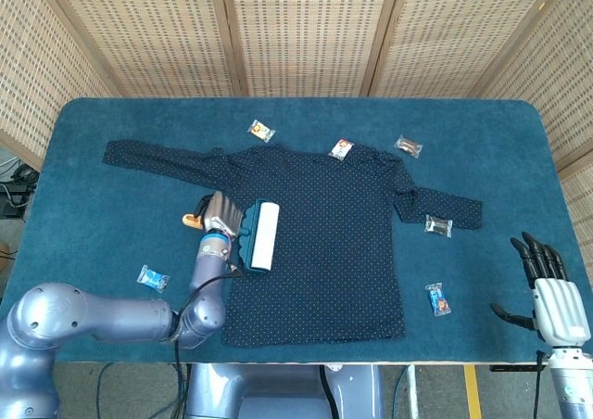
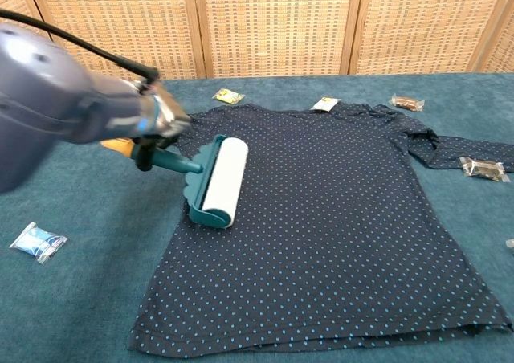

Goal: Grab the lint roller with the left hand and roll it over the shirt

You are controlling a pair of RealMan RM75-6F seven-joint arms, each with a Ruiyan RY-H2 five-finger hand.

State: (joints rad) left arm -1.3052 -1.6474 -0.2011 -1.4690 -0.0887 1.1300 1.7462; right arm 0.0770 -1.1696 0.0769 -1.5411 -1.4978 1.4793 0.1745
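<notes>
The dark blue dotted shirt (image 1: 324, 224) (image 2: 337, 218) lies flat across the middle of the table. On its left part rests the lint roller (image 1: 259, 236) (image 2: 221, 181), a white roll in a teal frame with a teal handle and an orange end. My left hand (image 1: 220, 217) (image 2: 157, 126) grips that handle, just off the shirt's left edge. My right hand (image 1: 547, 285) hangs at the table's right front corner, fingers spread, holding nothing; it does not appear in the chest view.
Several small wrapped snacks lie around the shirt: one by the collar (image 1: 342, 147), one at the far left of the collar (image 1: 260, 130), one on the right sleeve (image 1: 437, 224), one front left (image 1: 153, 276) (image 2: 36, 242), one front right (image 1: 438, 298).
</notes>
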